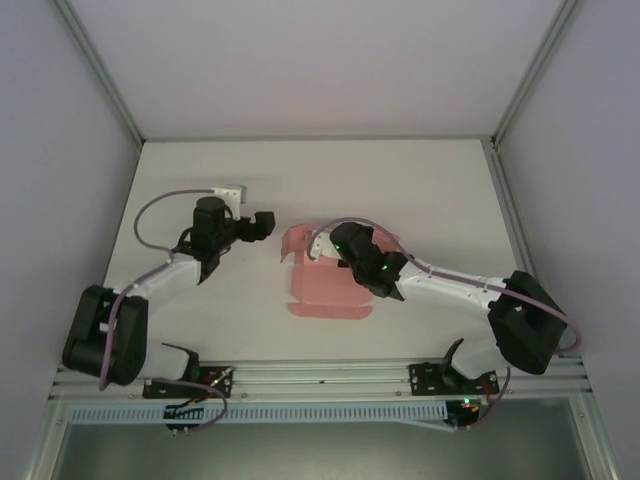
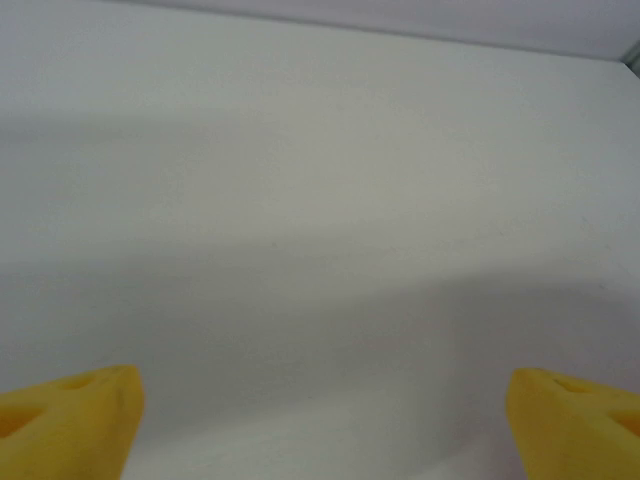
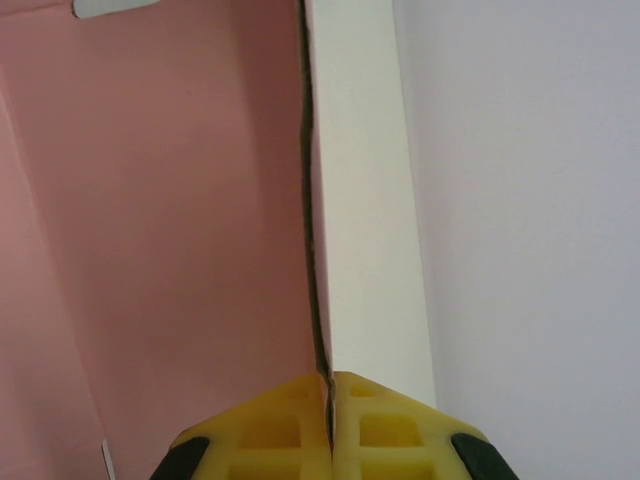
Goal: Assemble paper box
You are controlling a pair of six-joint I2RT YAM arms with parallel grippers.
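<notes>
A white desk (image 1: 420,180) sits between pale walls. The box (image 1: 325,295) lies mid-desk, half folded: its flat panel is spread toward the near edge and its flaps are raised on the far side. I cannot tell its overall long axis.

The card looks thin, light and easily creased, so it is best pinched at a flap edge near a crease, not on a broad face.

The right gripper (image 3: 328,385) is clamped on one upright flap edge. The left gripper (image 1: 262,224) stands apart, just left of the box and clear of it.
</notes>
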